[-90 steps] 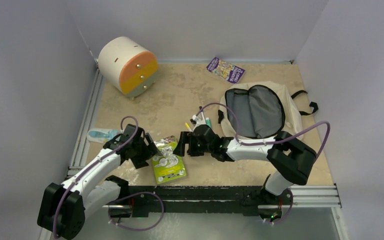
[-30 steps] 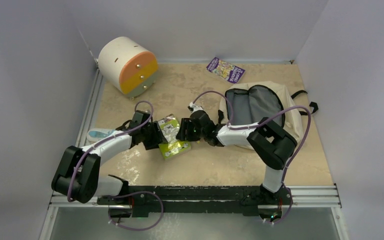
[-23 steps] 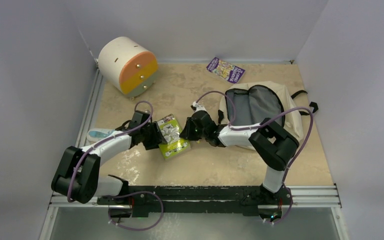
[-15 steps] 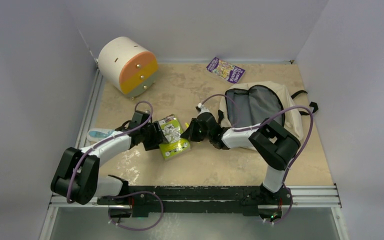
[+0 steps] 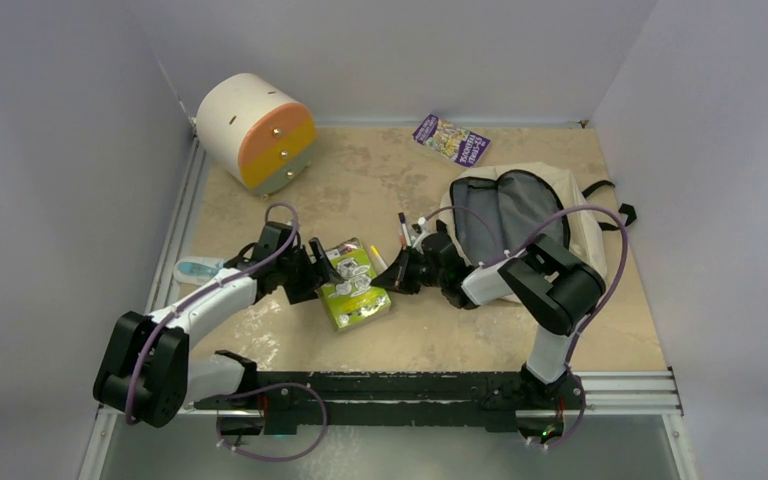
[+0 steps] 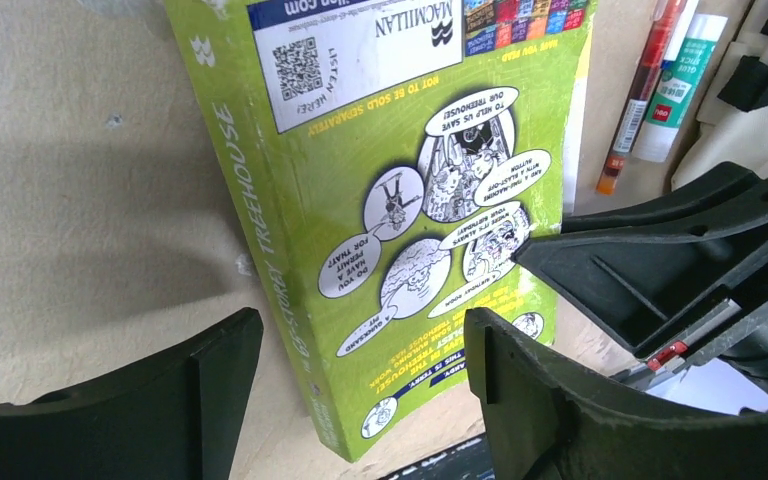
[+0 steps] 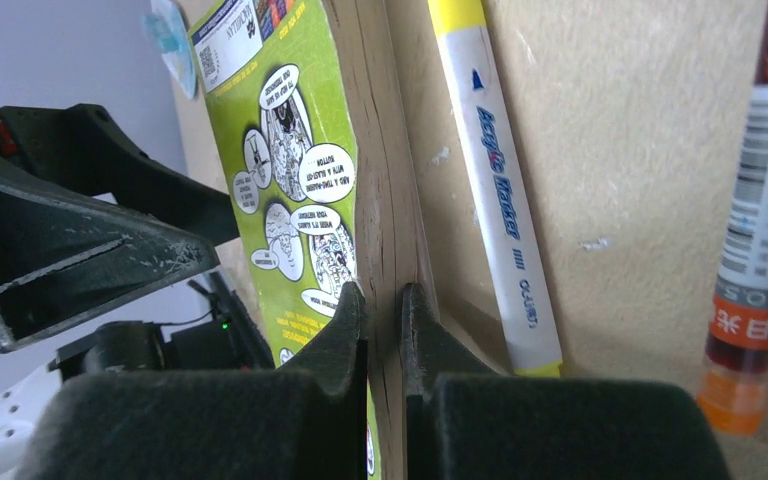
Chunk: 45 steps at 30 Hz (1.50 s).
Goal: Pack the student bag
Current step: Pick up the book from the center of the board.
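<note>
The student bag [image 5: 560, 180], a beige backpack with dark lining, lies unzipped at the right of the table. A green paperback book [image 5: 355, 285] rests on the table between my two grippers. My right gripper [image 5: 392, 283] is shut on the book's page edge [image 7: 385, 220], its fingers [image 7: 345, 320] pinching the cover and pages. To the book's left, my left gripper [image 5: 318, 272] stands open, its fingers [image 6: 210, 385] apart on either side of the book's corner [image 6: 400, 200] without gripping it.
A yellow marker [image 7: 495, 190], a red pen [image 7: 760, 230] and a glue stick [image 6: 685, 85] lie beside the book near the bag. A cream drawer unit [image 5: 255, 130] stands back left, a purple book [image 5: 450, 138] at the back, a pale blue item [image 5: 198, 268] at the left edge.
My right gripper has shut on the book and drawn it to the right and nearer the front. My left gripper has opened and let the book go.
</note>
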Each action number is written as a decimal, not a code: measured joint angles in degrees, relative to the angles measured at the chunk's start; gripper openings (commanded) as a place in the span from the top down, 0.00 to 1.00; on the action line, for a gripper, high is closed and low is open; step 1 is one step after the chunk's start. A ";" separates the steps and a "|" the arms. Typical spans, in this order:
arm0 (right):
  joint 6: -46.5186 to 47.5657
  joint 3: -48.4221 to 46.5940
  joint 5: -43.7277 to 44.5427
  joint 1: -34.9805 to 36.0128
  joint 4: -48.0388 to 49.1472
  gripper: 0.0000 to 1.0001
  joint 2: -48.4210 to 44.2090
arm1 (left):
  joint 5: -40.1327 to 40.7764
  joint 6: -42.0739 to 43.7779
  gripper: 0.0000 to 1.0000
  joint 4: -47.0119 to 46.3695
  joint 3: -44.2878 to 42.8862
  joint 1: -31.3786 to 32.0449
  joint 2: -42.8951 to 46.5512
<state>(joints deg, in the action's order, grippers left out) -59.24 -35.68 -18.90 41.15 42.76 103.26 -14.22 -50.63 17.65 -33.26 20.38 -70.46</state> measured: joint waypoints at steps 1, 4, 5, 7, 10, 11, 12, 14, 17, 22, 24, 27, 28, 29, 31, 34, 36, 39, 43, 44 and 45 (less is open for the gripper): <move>-0.83 0.74 -0.83 -0.33 1.09 1.00 0.15 | -0.33 -0.39 0.26 -0.35 0.37 0.00 0.15; -2.82 2.29 -2.69 -1.18 3.74 1.00 0.61 | -0.94 -1.16 0.26 -0.66 1.57 0.00 0.42; -3.48 2.95 -3.21 -1.60 4.61 1.00 0.63 | -1.05 -1.31 0.26 -0.83 1.97 0.00 0.42; -4.55 3.93 -3.89 -2.14 5.77 1.00 0.66 | -1.25 -1.38 0.26 -0.94 2.67 0.00 0.42; -6.21 5.16 -5.11 -2.93 7.67 1.00 0.96 | -1.60 -1.53 0.26 -1.55 3.48 0.00 0.39; -6.71 5.29 -5.42 -3.04 8.24 1.00 1.31 | -1.73 -1.77 0.26 -1.99 3.74 0.00 0.39; -7.06 5.33 -5.84 -3.13 8.72 1.00 1.62 | -1.90 -1.92 0.26 -2.47 4.02 0.00 0.39; -7.87 5.51 -6.54 -3.34 9.86 1.00 2.29 | -2.32 -2.43 0.26 -3.58 4.48 0.00 0.26; -9.27 5.88 -7.10 -3.52 11.52 1.00 3.10 | -3.28 -3.41 0.27 -6.16 5.33 0.00 -0.04; -10.25 6.03 -7.48 -3.63 12.22 1.00 3.41 | -5.16 -6.01 0.30 -12.52 7.54 0.00 -0.79; -10.29 6.03 -7.48 -3.61 12.24 1.00 3.41 | -5.88 -7.26 0.32 -15.58 8.50 0.00 -1.33; -10.36 6.08 -7.58 -3.67 12.22 1.00 3.41 | -6.64 -8.61 0.39 -18.97 9.62 -0.02 -2.08; -10.40 6.12 -7.61 -3.67 12.22 1.00 3.41 | -6.78 -8.96 0.42 -19.80 9.86 -0.02 -2.32; -10.43 6.14 -7.61 -3.69 12.22 1.00 3.41 | -6.86 -9.16 0.46 -20.52 10.03 -0.02 -2.54; -10.43 6.14 -7.65 -3.72 12.22 1.00 3.41 | -6.80 -9.64 0.54 -21.42 10.49 0.00 -2.86; -10.38 6.14 -7.65 -3.74 12.20 1.00 3.41 | -6.36 -9.81 0.74 -21.64 11.08 -0.07 -2.84; -10.14 6.14 -7.67 -3.82 12.17 1.00 3.41 | -6.51 -9.92 0.87 -21.86 11.28 -0.11 -2.49; -9.60 6.03 -7.67 -3.93 11.69 0.98 3.37 | -6.86 -9.81 1.00 -22.18 11.08 -0.09 -0.74; -7.45 5.03 -6.58 -3.89 7.28 0.72 1.09 | -6.80 -9.31 1.00 -19.96 9.77 0.04 0.35; -6.64 4.70 -6.01 -3.72 5.73 0.67 -0.07 | -6.73 -9.05 1.00 -18.99 9.25 0.11 0.92; -5.66 4.35 -5.42 -3.63 3.89 0.62 -1.49 | -6.71 -8.72 1.00 -18.16 8.72 0.17 1.77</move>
<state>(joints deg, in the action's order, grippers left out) -64.90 -31.33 -24.32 37.52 46.65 101.78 -20.93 -59.35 -0.51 -24.53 20.56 -68.69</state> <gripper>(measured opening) 0.258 0.257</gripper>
